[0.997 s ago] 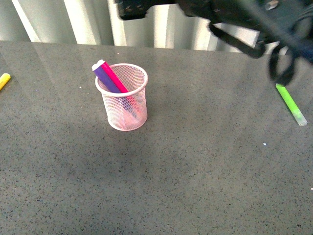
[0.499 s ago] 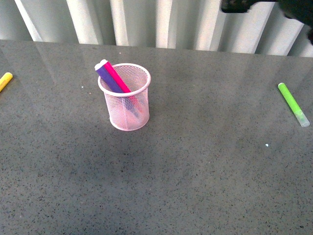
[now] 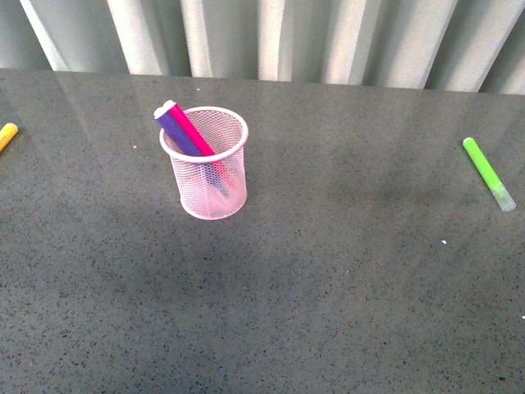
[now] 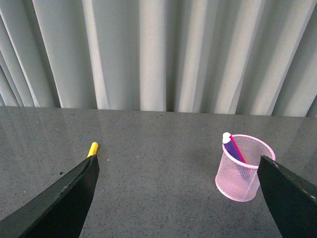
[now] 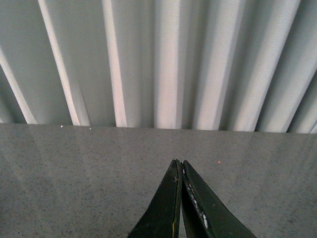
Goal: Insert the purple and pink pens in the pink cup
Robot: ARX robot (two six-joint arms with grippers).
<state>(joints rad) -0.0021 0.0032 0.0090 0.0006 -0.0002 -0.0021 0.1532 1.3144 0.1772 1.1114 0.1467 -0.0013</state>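
pens [image 3: 187, 131] in pink cup [image 3: 207, 176], end effectors away.

Pens [image 3: 187, 131] in cup [image 3: 207, 176]; markers far left [image 3: 7, 135], right [image 3: 488, 173]

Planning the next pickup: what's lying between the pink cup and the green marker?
Nothing: in the front view only bare grey tabletop separates the pink cup from the green marker.

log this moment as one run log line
stage: done | purple pen and pink pen: in pink cup | left gripper: open, empty | right gripper: shut, empty
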